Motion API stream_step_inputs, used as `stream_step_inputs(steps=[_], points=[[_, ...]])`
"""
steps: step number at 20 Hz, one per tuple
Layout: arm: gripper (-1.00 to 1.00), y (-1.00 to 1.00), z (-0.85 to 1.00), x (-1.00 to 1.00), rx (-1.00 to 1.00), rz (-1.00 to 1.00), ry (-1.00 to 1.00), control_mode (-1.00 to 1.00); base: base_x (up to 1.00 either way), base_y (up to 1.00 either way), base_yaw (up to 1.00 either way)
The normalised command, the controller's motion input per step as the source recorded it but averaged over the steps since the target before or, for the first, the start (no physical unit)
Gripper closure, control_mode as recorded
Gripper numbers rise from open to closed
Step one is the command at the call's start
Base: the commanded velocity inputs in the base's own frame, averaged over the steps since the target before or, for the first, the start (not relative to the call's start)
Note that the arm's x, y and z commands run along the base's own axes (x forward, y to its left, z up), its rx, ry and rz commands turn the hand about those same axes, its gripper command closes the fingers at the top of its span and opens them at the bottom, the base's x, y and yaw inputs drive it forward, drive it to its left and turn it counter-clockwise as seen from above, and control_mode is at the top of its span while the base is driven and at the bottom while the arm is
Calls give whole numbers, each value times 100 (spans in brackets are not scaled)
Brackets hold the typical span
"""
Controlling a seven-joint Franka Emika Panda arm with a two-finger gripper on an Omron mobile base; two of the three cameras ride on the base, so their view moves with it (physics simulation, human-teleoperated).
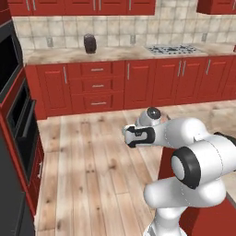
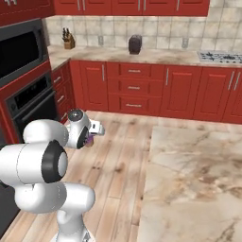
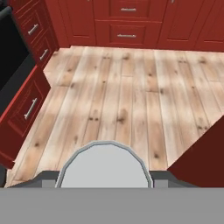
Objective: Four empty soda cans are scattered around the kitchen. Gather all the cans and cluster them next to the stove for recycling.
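Out over the wood floor (image 3: 131, 100), the gripper (image 3: 105, 181) is clamped on a purple soda can (image 3: 105, 166). The stove (image 1: 171, 49) sits way off on the back counter (image 1: 69, 55).

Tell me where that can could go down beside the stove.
Bare counter lies left of the stove, up to the dark jar. A shorter bare strip sits to its right. The gripper holds a purple can. The near island top is bare too.

Base views flank arm (image 1: 193, 161), facing counter (image 1: 115, 54) (shared); wrist view floorward.
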Motion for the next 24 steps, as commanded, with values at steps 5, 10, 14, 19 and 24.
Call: stream_step_inputs(steps=[5, 10, 14, 19, 24], points=[[100, 0, 0, 0, 0, 0, 0, 100, 68, 26, 0], [100, 0, 0, 0, 0, 0, 0, 100, 65, 26, 0], [100, 0, 0, 0, 0, 0, 0, 100, 63, 26, 0], [100, 0, 0, 0, 0, 0, 0, 100, 63, 26, 0], [100, 0, 0, 0, 0, 0, 0, 100, 62, 25, 0]])
